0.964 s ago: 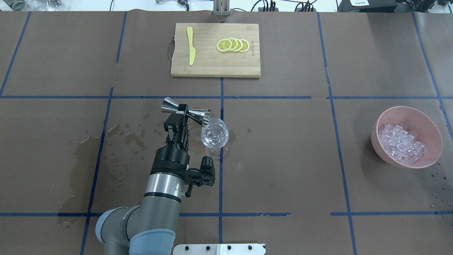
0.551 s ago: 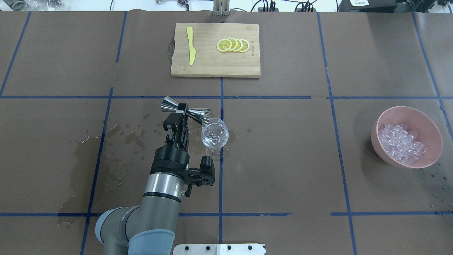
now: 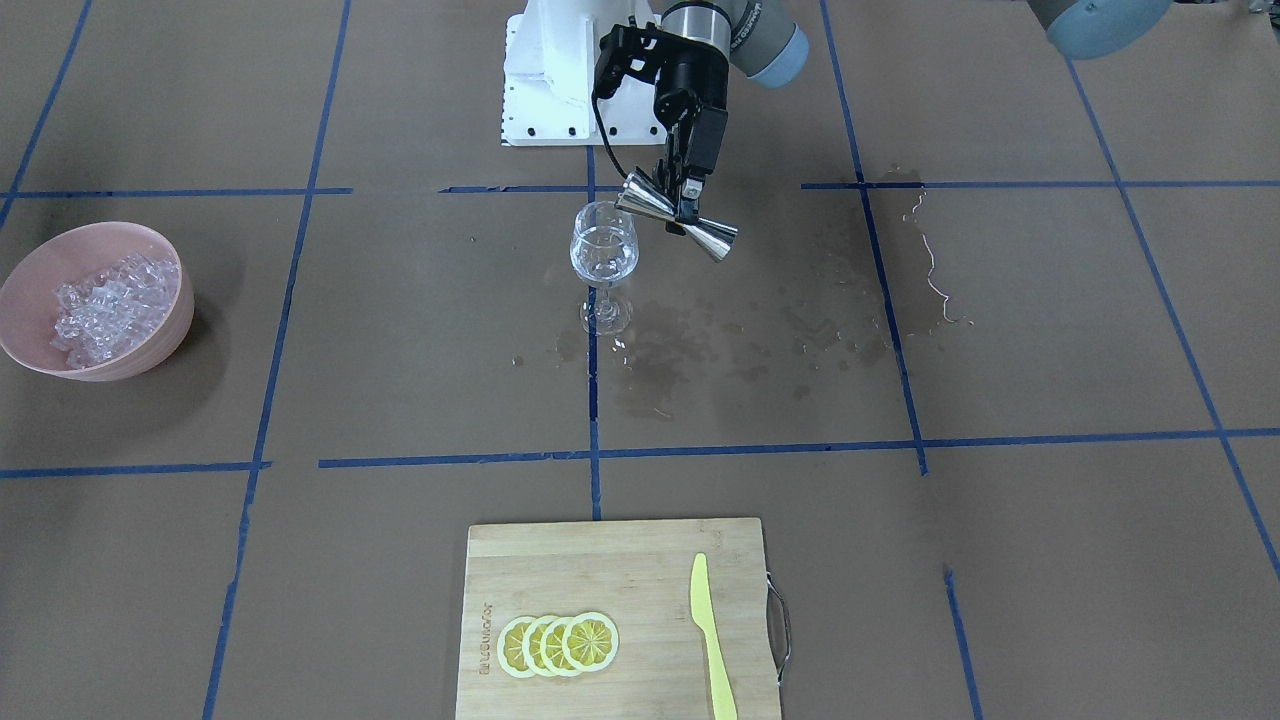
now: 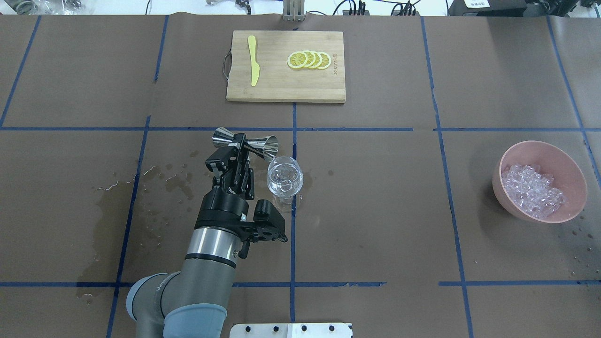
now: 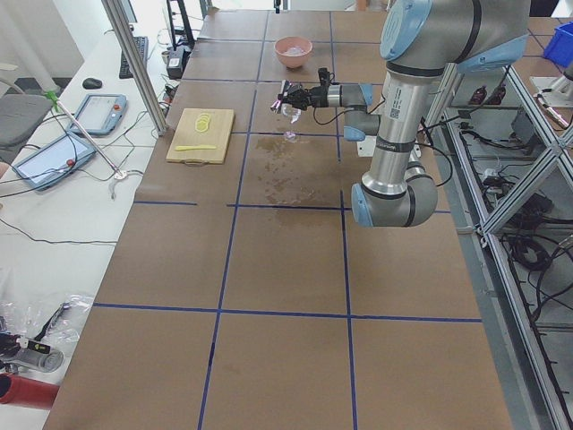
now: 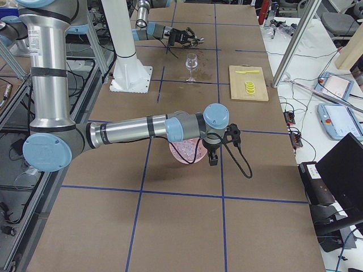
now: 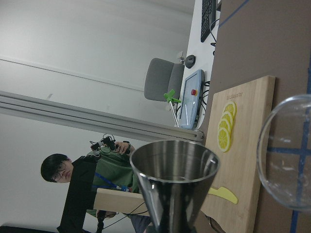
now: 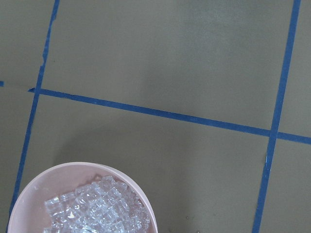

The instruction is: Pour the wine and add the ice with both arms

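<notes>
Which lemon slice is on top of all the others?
The lemon slice nearest the yellow knife: its whole round face shows, while the others are partly covered.

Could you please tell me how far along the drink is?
The pour looks about finished: the left gripper holds the steel double-cone jigger on its side beside the clear wine glass. In hand: the right gripper hangs above the pink bowl. Left: the clear ice cubes lie in that bowl, none visibly in the glass.
</notes>
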Available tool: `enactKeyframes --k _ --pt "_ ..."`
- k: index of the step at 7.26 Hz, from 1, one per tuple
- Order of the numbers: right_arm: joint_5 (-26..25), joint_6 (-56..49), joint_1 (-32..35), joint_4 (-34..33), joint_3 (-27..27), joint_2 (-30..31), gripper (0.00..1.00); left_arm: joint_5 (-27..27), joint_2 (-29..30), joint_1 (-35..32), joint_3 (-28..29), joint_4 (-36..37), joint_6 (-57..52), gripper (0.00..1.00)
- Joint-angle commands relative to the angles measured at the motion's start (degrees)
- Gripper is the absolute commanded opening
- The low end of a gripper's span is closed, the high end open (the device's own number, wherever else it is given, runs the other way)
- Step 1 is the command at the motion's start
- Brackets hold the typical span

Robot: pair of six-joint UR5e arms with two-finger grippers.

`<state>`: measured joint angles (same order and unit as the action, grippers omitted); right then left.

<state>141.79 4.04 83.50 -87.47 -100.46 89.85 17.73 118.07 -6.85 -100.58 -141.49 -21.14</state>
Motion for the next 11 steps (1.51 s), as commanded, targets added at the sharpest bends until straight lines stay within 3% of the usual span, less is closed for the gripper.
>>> enactKeyframes --k 1,4,6,7,8,9,10,11 --pt "-0.1 0.0 -0.2 0.0 0.0 -0.1 1.00 0.4 -0.8 -0.6 0.0 -10.0 2.1 0.00" --pt "-0.3 0.3 -0.5 0.0 -0.1 -0.1 1.00 0.4 -8.3 -0.6 1.1 -24.3 20.7 0.00" --pt "-0.5 1.0 -1.0 0.0 -0.1 -0.2 1.00 1.2 -13.6 -0.6 1.3 -26.6 35.6 0.00" --pt "-0.8 1.1 -1.4 0.0 -0.2 -0.2 1.00 4.4 -16.3 -0.6 1.3 -30.8 39.0 0.00" --pt "-1.2 2.8 -3.4 0.0 -1.1 -0.2 1.00 4.7 -17.4 -0.6 1.3 -31.7 44.1 0.00" --pt "-2.7 8.2 -6.9 0.0 -3.9 -0.2 1.00 4.9 -24.5 -0.6 1.4 -36.0 51.1 0.00" --pt "-6.3 14.2 -10.4 0.1 -6.7 -0.1 1.00 5.0 -27.9 -0.6 1.6 -40.9 52.3 0.00" --pt "-9.0 18.9 -13.8 0.0 -8.8 -0.1 1.00 7.2 -28.2 -0.8 2.0 -41.3 57.9 0.00"
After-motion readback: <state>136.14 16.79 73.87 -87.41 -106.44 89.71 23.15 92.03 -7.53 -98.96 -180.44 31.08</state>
